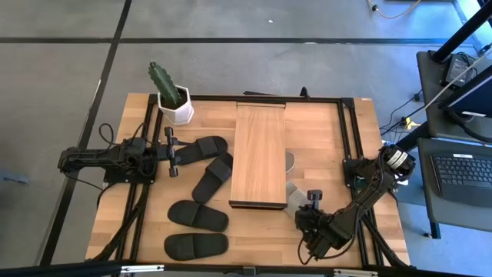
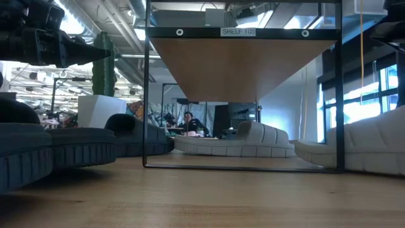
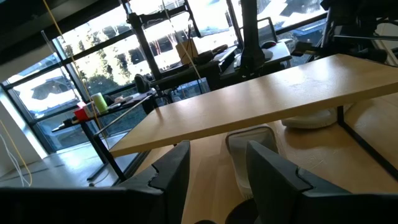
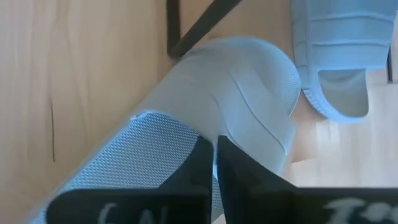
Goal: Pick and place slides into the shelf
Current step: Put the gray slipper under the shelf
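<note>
Hovering by the table's near right corner, the right gripper (image 1: 309, 201) is pinched closed over a beige slide (image 4: 236, 93), grip unclear.

The shelf (image 1: 258, 155) stands mid-table. Left of it lie four black slides (image 1: 198, 195). The left gripper (image 1: 172, 151) hovers beside them. Off the shelf's right front corner, the right gripper (image 1: 312, 198) meets a pale slide (image 1: 296, 190). A potted cactus (image 1: 171, 94) stands beyond the shelf's left back corner.

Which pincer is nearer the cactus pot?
Left. The left pincer sits just below the cactus pot in the high view; the right pincer is across the shelf.
</note>
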`<state>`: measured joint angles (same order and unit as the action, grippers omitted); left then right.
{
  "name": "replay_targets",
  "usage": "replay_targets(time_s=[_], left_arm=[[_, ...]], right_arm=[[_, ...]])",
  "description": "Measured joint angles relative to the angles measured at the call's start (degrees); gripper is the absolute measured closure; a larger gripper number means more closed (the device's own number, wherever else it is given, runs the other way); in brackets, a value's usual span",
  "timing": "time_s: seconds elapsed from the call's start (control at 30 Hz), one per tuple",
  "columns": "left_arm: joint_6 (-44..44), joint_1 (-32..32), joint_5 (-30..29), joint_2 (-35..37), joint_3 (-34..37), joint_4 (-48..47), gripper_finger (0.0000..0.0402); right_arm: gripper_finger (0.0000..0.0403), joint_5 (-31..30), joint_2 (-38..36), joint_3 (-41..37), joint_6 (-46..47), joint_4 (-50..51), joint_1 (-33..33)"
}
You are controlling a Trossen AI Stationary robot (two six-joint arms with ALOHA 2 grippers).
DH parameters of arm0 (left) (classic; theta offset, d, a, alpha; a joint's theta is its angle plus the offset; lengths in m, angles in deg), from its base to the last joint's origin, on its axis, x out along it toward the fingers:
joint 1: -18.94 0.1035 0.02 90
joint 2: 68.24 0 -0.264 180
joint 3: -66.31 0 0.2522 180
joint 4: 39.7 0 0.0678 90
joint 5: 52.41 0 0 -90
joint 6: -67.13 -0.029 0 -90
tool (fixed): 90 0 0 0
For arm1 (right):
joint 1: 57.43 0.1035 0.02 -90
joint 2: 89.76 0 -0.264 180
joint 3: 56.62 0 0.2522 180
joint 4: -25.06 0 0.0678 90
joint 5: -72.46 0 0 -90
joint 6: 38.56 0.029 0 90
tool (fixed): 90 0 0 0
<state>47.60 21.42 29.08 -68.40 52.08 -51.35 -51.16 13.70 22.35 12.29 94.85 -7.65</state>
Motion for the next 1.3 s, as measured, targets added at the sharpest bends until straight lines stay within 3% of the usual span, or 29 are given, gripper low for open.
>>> replay_targets(time_s=[0.2,0.43,0.57,0.87,1.3], left_arm=[[0.0,0.0,0.0,0.0,0.0,0.0,0.0254],[-0.1,0.0,0.0,0.0,0.0,0.0,0.0254],[-0.1,0.0,0.0,0.0,0.0,-0.1,0.0254],[-0.1,0.0,0.0,0.0,0.0,-0.1,0.0254],[0.0,0.0,0.0,0.0,0.0,-0.1,0.0254]], right_arm=[[0.0396,1.2,0.0,2.6,9.9,4.7,0.0],[0.0397,3.2,0.0,12.1,20.0,23.5,0.0],[0.0397,7.2,0.0,16.5,25.7,34.5,-0.4],[0.0397,8.9,-3.8,14.2,29.7,33.9,-4.4],[0.0397,9.3,-3.9,12.5,22.4,33.9,-16.4]])
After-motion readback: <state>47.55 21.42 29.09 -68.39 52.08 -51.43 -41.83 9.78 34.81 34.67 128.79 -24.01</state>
